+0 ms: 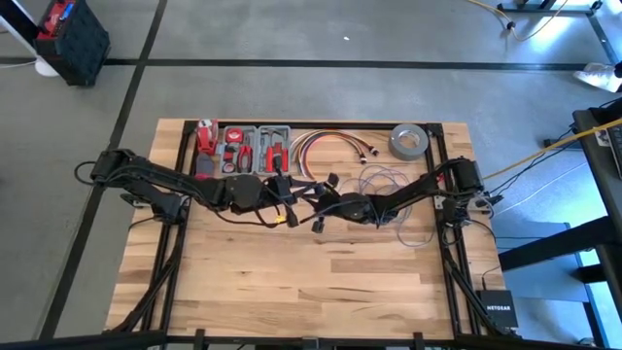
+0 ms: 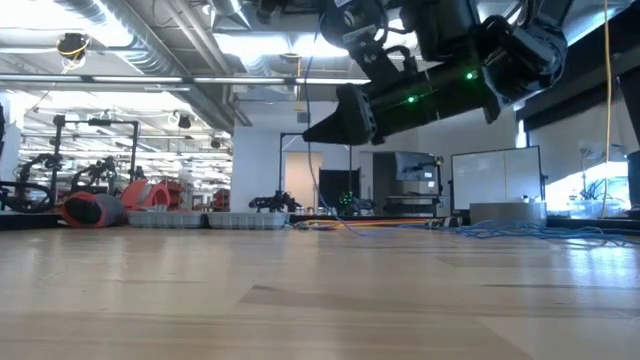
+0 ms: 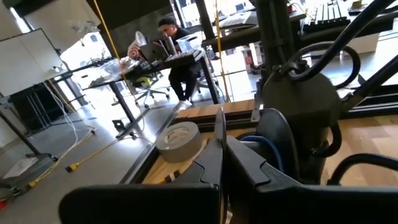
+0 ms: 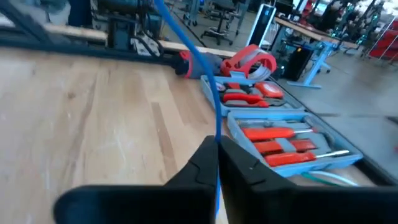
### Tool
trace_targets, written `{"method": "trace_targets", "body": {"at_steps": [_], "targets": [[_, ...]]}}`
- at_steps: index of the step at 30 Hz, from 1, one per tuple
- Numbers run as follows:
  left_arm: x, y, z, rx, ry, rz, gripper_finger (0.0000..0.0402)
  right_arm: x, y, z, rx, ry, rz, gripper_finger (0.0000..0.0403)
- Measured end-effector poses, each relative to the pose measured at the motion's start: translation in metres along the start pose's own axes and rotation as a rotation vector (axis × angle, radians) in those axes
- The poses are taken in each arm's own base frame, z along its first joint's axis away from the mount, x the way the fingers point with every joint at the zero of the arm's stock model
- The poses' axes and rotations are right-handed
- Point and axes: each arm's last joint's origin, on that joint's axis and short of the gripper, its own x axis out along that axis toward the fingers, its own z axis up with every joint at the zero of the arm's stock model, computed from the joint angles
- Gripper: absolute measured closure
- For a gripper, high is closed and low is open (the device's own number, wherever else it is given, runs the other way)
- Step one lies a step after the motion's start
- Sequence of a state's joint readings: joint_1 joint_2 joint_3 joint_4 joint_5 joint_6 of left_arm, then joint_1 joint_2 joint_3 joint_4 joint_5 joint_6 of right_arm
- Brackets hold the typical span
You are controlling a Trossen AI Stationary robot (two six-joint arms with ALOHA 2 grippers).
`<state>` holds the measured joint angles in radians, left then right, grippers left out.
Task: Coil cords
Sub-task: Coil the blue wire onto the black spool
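The left arm reaches from the left edge of the overhead frame toward the centre, its left gripper raised off the wood; in its wrist view the fingers press together, and whether the blue wire runs between them cannot be told. The right arm stretches in from the right edge, and its right gripper, just beside the other, is clamped on the wire, which rises taut from the fingertips. Loose loops lie right of centre. The tool tray sits at upper centre-left.
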<state>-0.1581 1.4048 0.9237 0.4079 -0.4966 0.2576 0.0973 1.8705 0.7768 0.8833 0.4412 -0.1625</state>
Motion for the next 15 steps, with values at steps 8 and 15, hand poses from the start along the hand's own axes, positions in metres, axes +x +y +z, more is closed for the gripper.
{"method": "trace_targets", "body": {"at_steps": [8, 15], "targets": [[-0.010, -0.002, 0.007, -0.026, -0.012, -0.028, 0.0402, -0.035, -0.012, 0.011, -0.100, 0.058, -0.148, 0.0398], [-0.015, -0.001, 0.005, 0.011, 0.050, 0.053, 0.0402, -0.070, -0.031, 0.003, -0.077, 0.072, -0.236, 0.0399]]}}
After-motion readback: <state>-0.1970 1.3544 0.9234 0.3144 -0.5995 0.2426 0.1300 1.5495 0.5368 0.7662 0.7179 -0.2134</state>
